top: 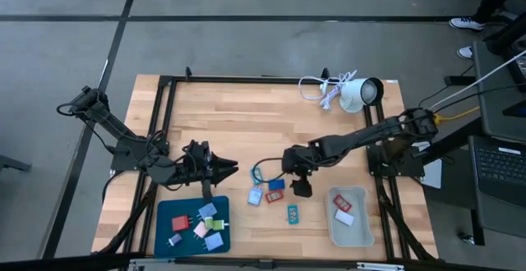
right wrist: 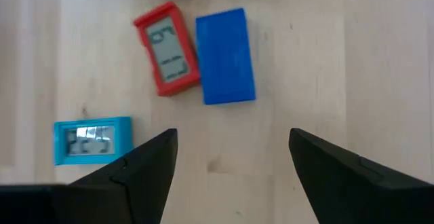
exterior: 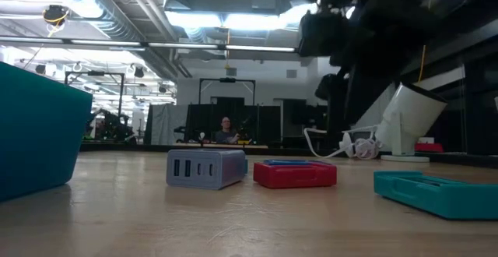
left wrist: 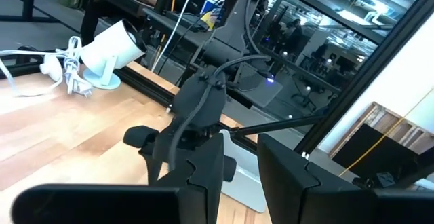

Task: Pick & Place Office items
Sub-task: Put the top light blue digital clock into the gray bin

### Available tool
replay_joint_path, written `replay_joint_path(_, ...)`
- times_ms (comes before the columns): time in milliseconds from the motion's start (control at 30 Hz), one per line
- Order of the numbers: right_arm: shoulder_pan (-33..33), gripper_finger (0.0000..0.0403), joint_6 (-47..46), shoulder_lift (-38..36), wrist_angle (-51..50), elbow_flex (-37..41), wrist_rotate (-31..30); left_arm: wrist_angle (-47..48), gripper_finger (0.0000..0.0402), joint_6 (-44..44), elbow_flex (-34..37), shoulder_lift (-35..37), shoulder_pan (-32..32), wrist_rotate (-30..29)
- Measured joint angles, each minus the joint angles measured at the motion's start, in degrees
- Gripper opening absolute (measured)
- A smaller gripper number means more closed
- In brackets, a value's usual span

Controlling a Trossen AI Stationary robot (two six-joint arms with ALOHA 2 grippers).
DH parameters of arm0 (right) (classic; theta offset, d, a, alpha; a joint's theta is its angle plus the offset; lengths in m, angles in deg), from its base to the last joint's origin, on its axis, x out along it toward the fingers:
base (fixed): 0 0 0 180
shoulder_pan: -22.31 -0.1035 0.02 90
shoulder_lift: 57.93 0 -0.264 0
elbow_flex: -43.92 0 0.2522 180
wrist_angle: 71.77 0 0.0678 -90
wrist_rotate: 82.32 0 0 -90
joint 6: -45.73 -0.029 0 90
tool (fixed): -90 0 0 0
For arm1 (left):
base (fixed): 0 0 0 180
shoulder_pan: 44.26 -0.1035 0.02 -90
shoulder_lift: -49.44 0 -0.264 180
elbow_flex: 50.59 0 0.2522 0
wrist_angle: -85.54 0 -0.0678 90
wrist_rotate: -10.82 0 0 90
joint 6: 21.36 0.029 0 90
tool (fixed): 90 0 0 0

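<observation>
Fingers of the left gripper point(top: 226, 170) are nearly pressed together with nothing between them, held high over the wood behind the blue tray point(top: 164, 236) at the bench's point(top: 238, 115) front left corner. Fingers of the right gripper point(right wrist: 230, 159) are spread wide and empty, above bare wood near the bench's middle.

Office items are small flat pieces. The blue tray holds a red one point(top: 179, 222) and several pale blue, green and pink ones. Right of the tray, loose on the wood, lie a blue block point(right wrist: 226, 56) touching a red clock-like piece point(right wrist: 167, 49) with a grey display, and a teal clock-like piece point(right wrist: 93, 141) nearer the front edge. A grey charger-like block point(exterior: 205, 167) stands beside them in the low view.

Grey tray point(top: 362, 236) near the front right corner holds a red piece point(top: 343, 201) and a white piece point(top: 344, 217).

White lamp point(top: 360, 93) with its coiled cord point(top: 316, 89) lies at the back right edge. The bench's back left is open wood.
</observation>
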Motion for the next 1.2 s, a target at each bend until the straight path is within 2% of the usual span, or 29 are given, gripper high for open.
replay_joint_path(400,0.52,0.0286,0.19,6.7,6.44,0.02,4.18,0.21,0.0084,-0.95,0.0,0.0,0.0,-0.57)
replay_joint_path(767,0.91,0.0286,-0.39,7.54,9.63,0.02,4.42,0.45,0.0082,-0.91,0.0,0.0,-1.27,-1.01)
replay_joint_path(1000,2.75,0.0286,-0.72,9.3,10.94,0.01,3.99,0.31,0.0084,-0.91,0.0,0.02,-3.86,3.4)
replay_joint_path(1200,3.0,0.0286,-1.11,10.94,11.22,-0.25,4.72,0.43,0.008,-0.63,0.0,0.02,-4.97,4.82)
